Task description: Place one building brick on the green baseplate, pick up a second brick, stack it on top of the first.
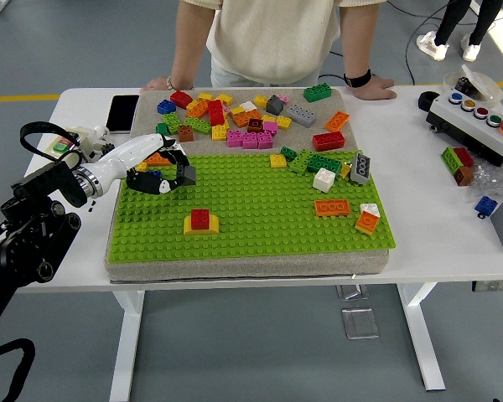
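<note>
While a person (272, 38) leans both hands on the table's (436, 234) far edge, the left hand (163, 172) hovers over the green baseplate's (260, 226) left-rear corner.
Loose bricks (243, 117) crowd the mat behind; a control box (478, 121) sits far right. Curled fingers seem to cover a blue brick (153, 176); grip unclear. Red brick (200, 219) sits atop yellow brick (201, 229), near front.

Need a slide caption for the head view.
Left robot hand over green baseplate corner; red-on-yellow brick stack placed.
</note>
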